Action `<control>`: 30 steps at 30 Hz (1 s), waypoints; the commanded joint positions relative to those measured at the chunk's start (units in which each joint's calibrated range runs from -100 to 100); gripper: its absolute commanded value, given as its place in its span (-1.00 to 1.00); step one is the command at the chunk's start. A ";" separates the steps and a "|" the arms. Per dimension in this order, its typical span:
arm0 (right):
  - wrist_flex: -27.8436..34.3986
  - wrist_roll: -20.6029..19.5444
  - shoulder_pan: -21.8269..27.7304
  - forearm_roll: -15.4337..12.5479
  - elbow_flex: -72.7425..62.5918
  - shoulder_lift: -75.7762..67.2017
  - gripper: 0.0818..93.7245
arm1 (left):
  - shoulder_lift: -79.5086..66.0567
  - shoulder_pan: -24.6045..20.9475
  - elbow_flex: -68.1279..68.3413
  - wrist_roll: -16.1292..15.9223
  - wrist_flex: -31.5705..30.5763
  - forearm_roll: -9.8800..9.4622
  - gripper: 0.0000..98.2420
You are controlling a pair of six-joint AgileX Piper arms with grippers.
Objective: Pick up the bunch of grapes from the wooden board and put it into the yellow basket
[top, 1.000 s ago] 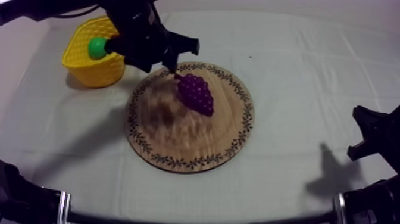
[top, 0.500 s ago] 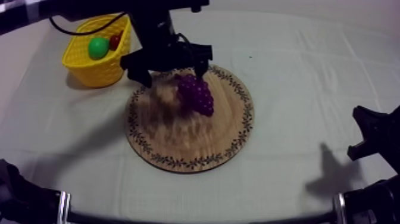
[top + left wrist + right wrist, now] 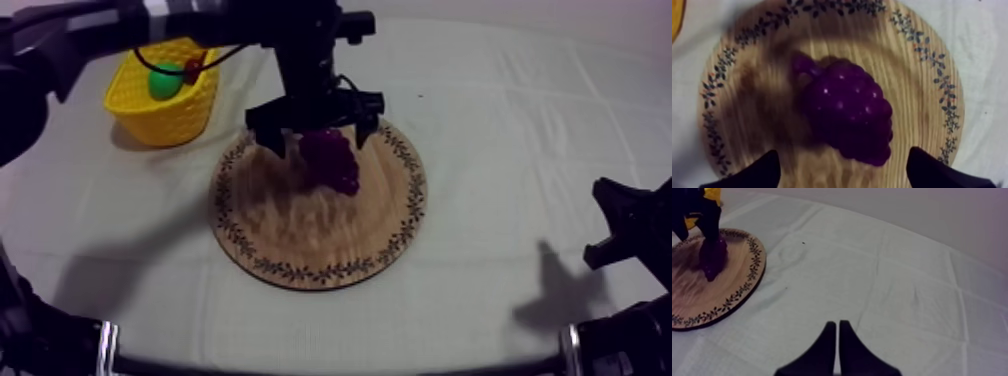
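Hidden and cut-off parts: in the top view the left gripper (image 3: pixel 318 138) hangs directly over the bunch of grapes (image 3: pixel 332 162) and covers the bunch's upper end. In the left wrist view its fingers (image 3: pixel 754 172) are cut off at their bases. Their tips stand wide apart, one at each side of the bunch and clear of it, so the gripper is released. The left arm (image 3: pixel 200 15) crosses the far rim of the yellow basket (image 3: pixel 160 120). Inside the basket lie a green rounded fruit (image 3: pixel 163 80), kind unclear, and a small red fruit (image 3: pixel 193 68), partly covered.

Count:
- Grapes: one bunch, lying on the wooden board (image 3: pixel 300 235), in its far half.
- Boards: one.
- Baskets: one, beyond the board's left side, apart from it.
- Fruit in basket: two.
- Grippers: two. The right gripper (image 3: pixel 835 330) sits low over the cloth (image 3: pixel 912 288), fingers pressed together on nothing.
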 commanded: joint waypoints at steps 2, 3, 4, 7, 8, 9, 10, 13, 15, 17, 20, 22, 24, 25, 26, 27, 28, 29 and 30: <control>0.04 0.02 -0.02 0.01 -0.03 -0.01 -0.99 | 3.80 -0.16 -2.74 0.22 0.04 -0.11 0.92; 0.04 0.02 -0.02 0.01 -0.03 -0.01 -0.99 | 4.79 -0.25 -3.65 0.28 0.04 -0.15 0.92; 0.04 0.02 -0.02 0.01 -0.03 -0.01 -0.99 | 5.75 -0.34 -4.55 0.37 0.04 -0.20 0.91; 0.04 0.02 -0.02 0.01 -0.03 -0.01 -0.99 | 8.41 -0.61 -7.18 0.90 0.04 -0.51 0.88; 0.04 0.02 -0.02 0.01 -0.03 -0.01 -0.99 | 9.19 -0.69 -7.89 1.04 0.04 -0.59 0.87; 0.04 0.02 -0.02 0.01 -0.03 -0.01 -0.99 | 9.91 -0.78 -8.53 0.98 0.14 -0.60 0.86; 0.04 0.02 -0.02 0.01 -0.03 -0.01 -0.99 | 10.60 -0.86 -9.14 0.79 0.35 -0.55 0.86; 0.04 0.02 -0.02 0.01 -0.03 -0.01 -0.99 | 12.31 -1.05 -10.93 0.10 1.39 -0.21 0.86; 0.04 0.02 -0.02 0.01 -0.03 -0.01 -0.99 | 13.24 -1.14 -12.07 -0.36 2.16 0.00 0.84; 0.04 0.02 -0.02 0.01 -0.03 -0.01 -0.99 | 13.97 -1.20 -13.03 -0.81 2.78 0.15 0.82; 0.04 0.02 -0.02 0.01 -0.03 -0.01 -0.99 | 14.74 -1.24 -13.90 -1.49 3.41 0.37 0.77; 0.04 0.02 -0.02 0.01 -0.03 -0.01 -0.99 | 15.10 -1.25 -13.99 -2.02 3.62 0.66 0.74; 0.04 0.02 -0.02 0.01 -0.03 -0.01 -0.99 | 15.33 -1.19 -13.97 -2.35 3.77 0.85 0.69; 0.04 0.02 -0.02 0.01 -0.03 -0.01 -0.99 | 15.40 -1.15 -13.96 -2.47 3.82 0.90 0.64; 0.04 0.02 -0.02 0.01 -0.03 -0.01 -0.99 | 15.45 -1.09 -13.94 -2.53 3.85 0.90 0.59; 0.04 0.02 -0.02 0.01 -0.03 -0.01 -0.99 | 15.46 -1.06 -13.90 -2.52 3.87 0.85 0.54; 0.04 0.02 -0.02 0.01 -0.03 -0.01 -0.99 | 15.39 -1.01 -13.77 -2.46 3.84 0.78 0.48; 0.04 0.02 -0.02 0.01 -0.03 -0.01 -0.99 | 15.26 -0.97 -13.61 -2.38 3.74 0.65 0.43; 0.04 0.02 -0.02 0.01 -0.03 -0.01 -0.99 | 15.07 -0.95 -13.40 -2.30 3.55 0.49 0.37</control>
